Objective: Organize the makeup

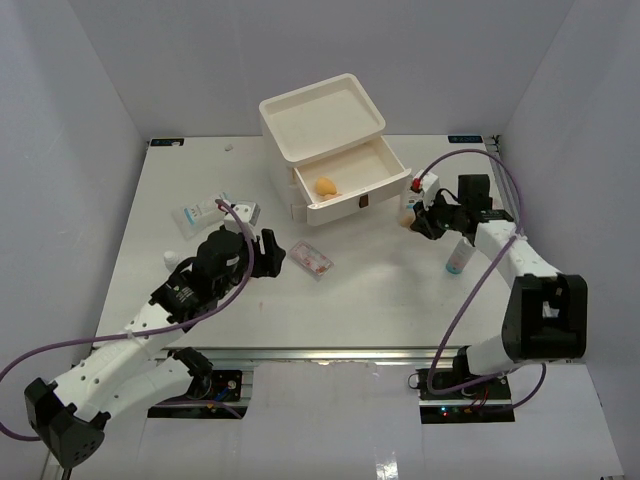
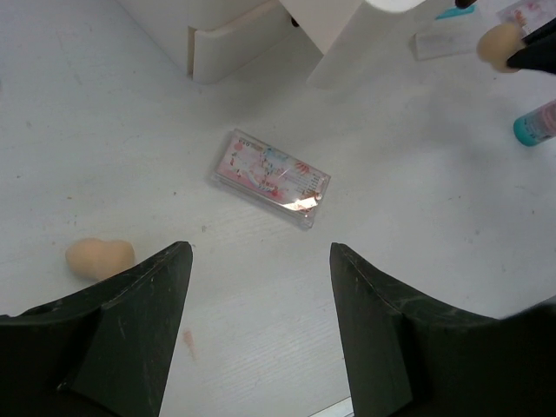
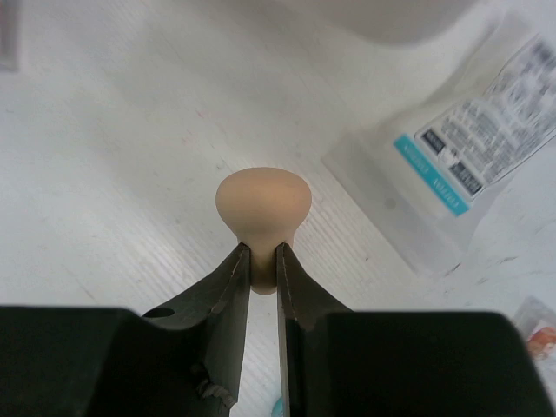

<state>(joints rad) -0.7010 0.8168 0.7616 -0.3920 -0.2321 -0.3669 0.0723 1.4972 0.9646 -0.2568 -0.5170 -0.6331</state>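
Narrow end of tan sponge [image 3: 263, 204] being pinched by right jaws, beside clear packet [image 3: 452, 165]. Wide-open left jaws being held near flat clear case [image 2: 271, 176] lying on tabletop [image 2: 434, 261].

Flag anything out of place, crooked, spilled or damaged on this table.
Nothing spilled or broken. The flat clear case lies at a slant on the table, and a loose sponge sits near it. The right gripper pinches a second sponge, squashing its narrow end.

One tan sponge [image 3: 263, 204] pinched in the right pincer [image 3: 263, 254]; second sponge [image 1: 326, 186] in the drawer [image 1: 366, 168]; clear pink case [image 1: 311, 259] lying flat.
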